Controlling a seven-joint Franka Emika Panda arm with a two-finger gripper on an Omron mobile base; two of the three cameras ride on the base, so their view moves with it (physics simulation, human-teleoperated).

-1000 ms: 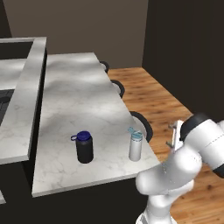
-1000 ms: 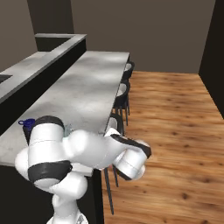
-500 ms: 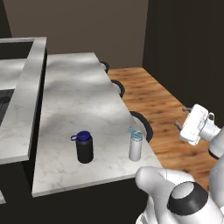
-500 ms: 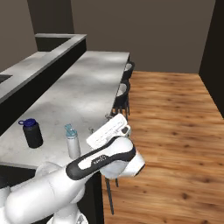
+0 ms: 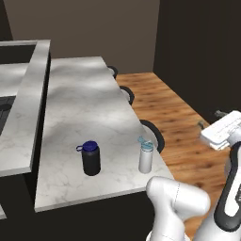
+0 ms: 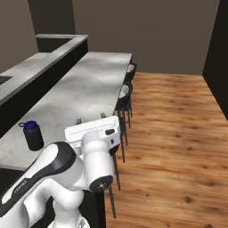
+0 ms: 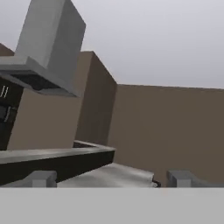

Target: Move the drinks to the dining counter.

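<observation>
Off the near edge of the table (image 5: 70,122), the gripper (image 5: 209,118) now hangs over the wooden floor (image 5: 179,117) with jaws spread wide and nothing between them, having swung up and clear of the slab over the last second. Farther in, the black bottle (image 5: 91,158) and the slim white-grey bottle (image 5: 146,156) stand upright and apart near the table's front edge, above the stools (image 5: 153,134), so two drinks look delivered. Third, purple-red one is presumably yet to be fetched.

Black bottle (image 5: 91,159) and slim white bottle (image 5: 146,157) upright on dining counter (image 5: 89,113).
</observation>
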